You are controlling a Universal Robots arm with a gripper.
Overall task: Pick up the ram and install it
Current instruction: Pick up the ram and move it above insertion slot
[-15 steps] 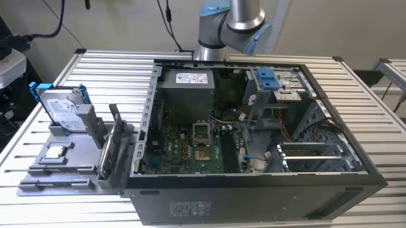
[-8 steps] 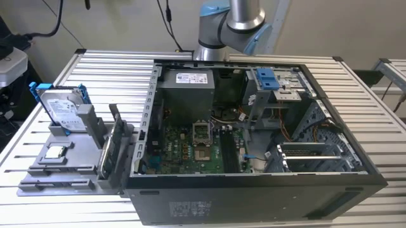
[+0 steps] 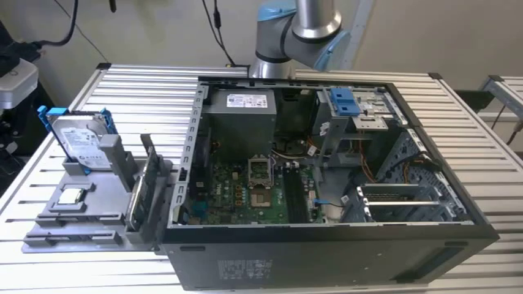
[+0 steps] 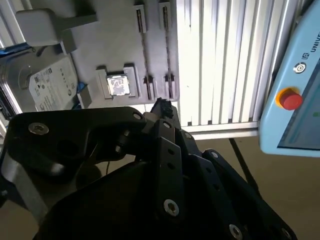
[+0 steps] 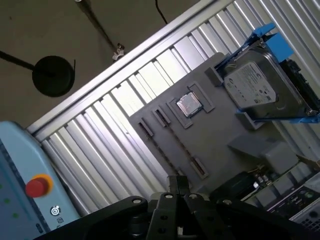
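A grey fixture tray (image 3: 90, 211) lies on the slatted table to the left of the open computer case (image 3: 327, 257) in the exterior view. In the first wrist view a thin dark strip, seen edge-on between two slotted clips, looks like the ram (image 5: 177, 146). My gripper (image 5: 178, 184) hangs well above the tray, over the clips' end. Its black fingertips sit together with nothing between them, and the tip also shows in the second wrist view (image 4: 161, 106). The motherboard (image 3: 245, 193) lies inside the case.
On the tray stand a silver hard drive in a blue bracket (image 3: 82, 141), a square processor chip (image 5: 189, 104) and an upright card (image 3: 141, 199). A light blue pendant with a red button (image 4: 290, 98) hangs beyond the table edge. The arm (image 3: 302, 30) rises behind the case.
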